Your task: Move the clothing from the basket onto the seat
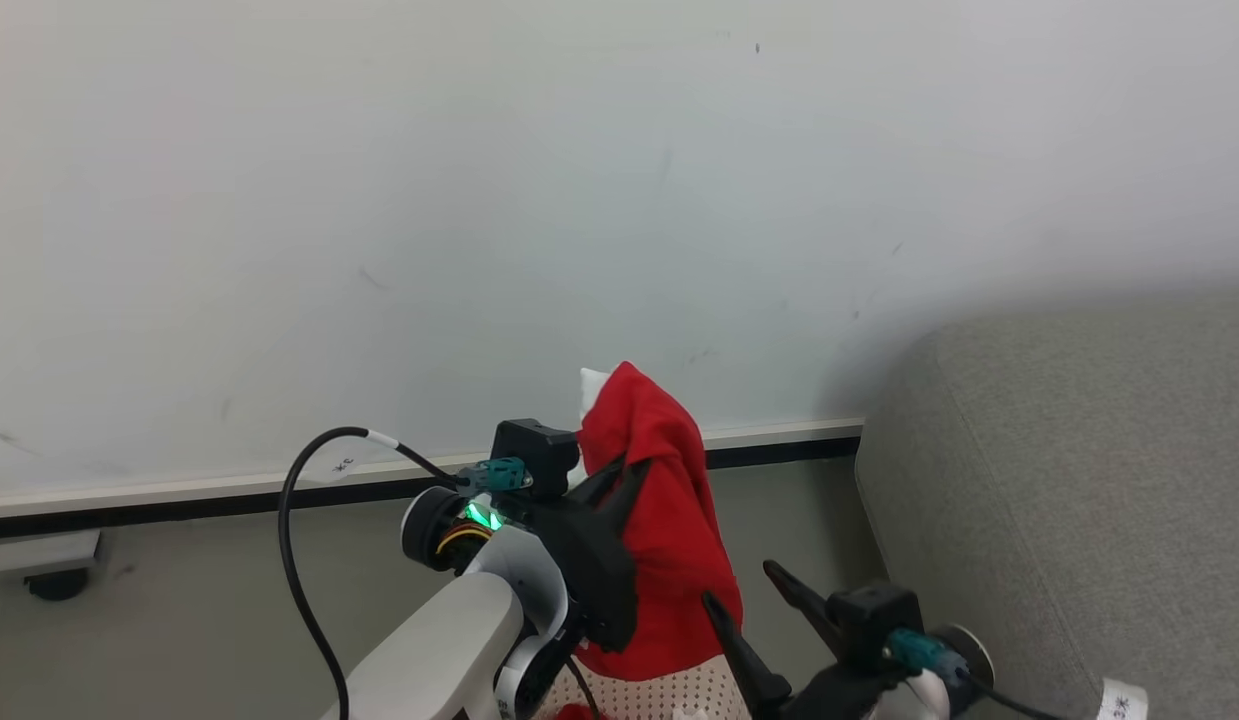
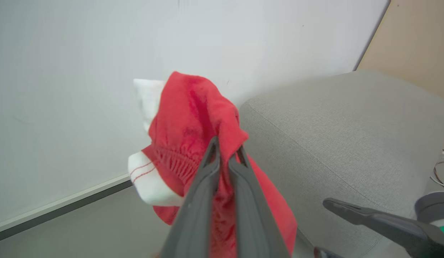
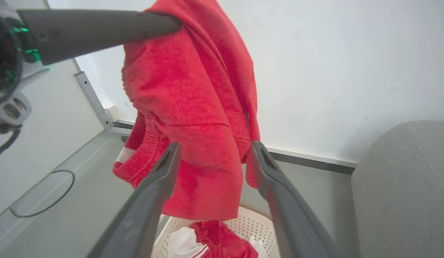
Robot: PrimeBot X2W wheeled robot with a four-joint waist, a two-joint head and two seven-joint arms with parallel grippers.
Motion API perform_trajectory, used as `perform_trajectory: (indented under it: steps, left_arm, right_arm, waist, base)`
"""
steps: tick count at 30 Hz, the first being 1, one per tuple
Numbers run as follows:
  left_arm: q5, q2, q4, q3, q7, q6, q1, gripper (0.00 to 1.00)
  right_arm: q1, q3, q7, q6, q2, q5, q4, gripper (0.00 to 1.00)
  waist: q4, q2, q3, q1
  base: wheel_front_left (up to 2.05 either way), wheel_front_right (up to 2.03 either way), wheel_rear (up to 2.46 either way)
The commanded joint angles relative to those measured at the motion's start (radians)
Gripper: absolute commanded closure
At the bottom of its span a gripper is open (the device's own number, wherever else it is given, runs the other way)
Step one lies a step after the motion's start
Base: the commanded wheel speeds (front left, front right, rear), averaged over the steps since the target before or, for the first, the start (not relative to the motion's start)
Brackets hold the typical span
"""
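Left gripper (image 1: 619,478): clamped shut on a red garment (image 1: 664,500), which was lifted above the basket (image 1: 669,692).
Garment position: hung free in front of the wall (image 1: 479,200), near the seat (image 1: 1079,480) but apart from it.
Right gripper (image 1: 739,585): fingers spread wide, empty, just beside the hanging fabric.
Basket contents: more red-and-white clothing (image 3: 222,240) lay inside.

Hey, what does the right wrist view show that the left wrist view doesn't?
Right wrist view, not the left: the cream perforated plastic basket below, holding more red and white clothing. Left wrist view, not the right: a tan panel at the upper right. Both: the soft red garment hanging from the shut left hand, the open right hand, the light grey fabric sofa seat, the white wall.
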Motion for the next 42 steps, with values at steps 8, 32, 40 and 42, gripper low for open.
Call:
perform_trajectory:
  steps: [8, 32, 40, 42]
  left_arm:
    - [-0.054, -0.001, -0.068, -0.068, 0.018, -0.031, -0.022, 1.0]
    - [-0.143, 0.034, -0.207, -0.108, -0.107, -0.032, 0.022, 0.0]
    - [-0.142, 0.109, -0.129, -0.079, -0.245, -0.108, 0.095, 0.0]
    - [-0.141, 0.129, -0.119, -0.072, -0.259, -0.12, 0.119, 0.0]
  right_arm:
    - [-0.11, 0.024, 0.023, 0.0, -0.023, 0.042, 0.093, 0.0]
    - [-0.172, 0.042, -0.055, 0.0, -0.013, 0.14, 0.221, 1.0]
    - [-0.141, 0.018, -0.033, 0.0, -0.028, 0.108, 0.176, 1.0]
    - [-0.137, 0.011, -0.026, 0.0, -0.034, 0.099, 0.16, 1.0]
  waist:
    - [0.025, 0.0, 0.011, 0.0]
    - [0.012, 0.0, 0.023, 0.0]
    - [-0.077, 0.0, 0.026, 0.0]
    - [-0.114, 0.0, 0.029, 0.0]
  base:
    - [0.0, 0.0, 0.0]
    - [0.0, 0.0, 0.0]
    - [0.0, 0.0, 0.0]
    - [0.0, 0.0, 0.0]
